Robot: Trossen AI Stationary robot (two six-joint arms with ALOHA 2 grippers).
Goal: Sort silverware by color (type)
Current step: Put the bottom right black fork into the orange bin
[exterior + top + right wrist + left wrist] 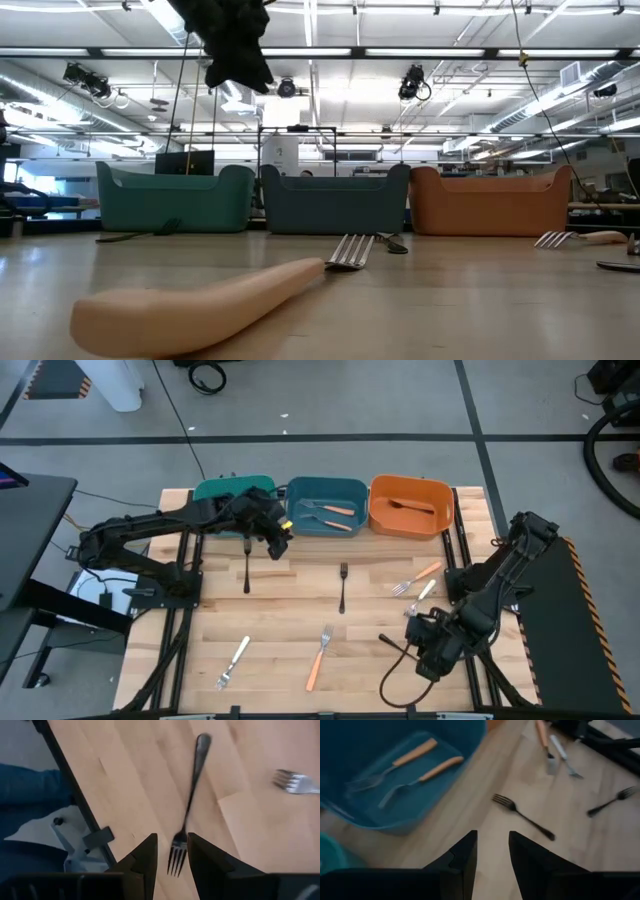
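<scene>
On worktop, far edge: three bins in a row, teal bin, blue bin, orange bin. Inside blue bin, two orange-handled forks lying side by side. Inside orange bin, one fork, colour hard to tell. Contents of teal bin hidden under the left arm. Loose on the boards, three black forks: one just in front of the teal bin, one mid-worktop, one by the right claw. Also loose, two orange-handled forks: one near the front edge, one right of centre. Two white-handled forks: one front left, one just beside the orange-handled fork on the right. Left claw raised over the gap between teal and blue bins, fingers slightly parted, holding nothing. Right claw low at front right, fingers parted, tines of the black fork lying on the boards below the tips, not clamped. No readable labels or writing anywhere.
</scene>
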